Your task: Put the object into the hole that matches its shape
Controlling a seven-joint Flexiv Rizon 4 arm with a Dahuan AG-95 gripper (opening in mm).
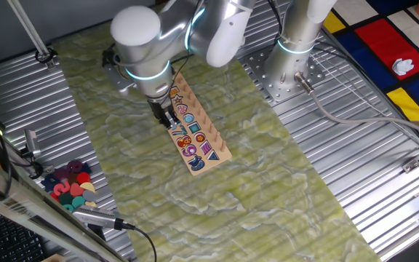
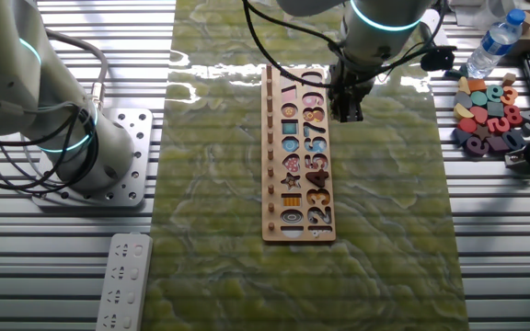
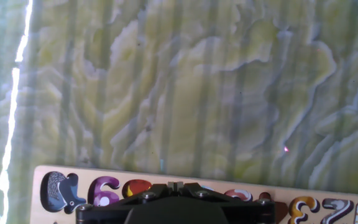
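The gripper (image 2: 349, 112), its jaws closed, is poised over the number row of the puzzle board (image 2: 273, 184), where the object, judged light, stiff and thin and best pinched across opposite edges, cannot be picked out with certainty.

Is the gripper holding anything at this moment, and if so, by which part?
No, nothing. The gripper sits low over the puzzle board, and its fingertips are closed with no piece between them.

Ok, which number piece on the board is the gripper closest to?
The 8, third from the row's zero end: the gripper hangs level with it beside the board, while the low numbers lie far off.
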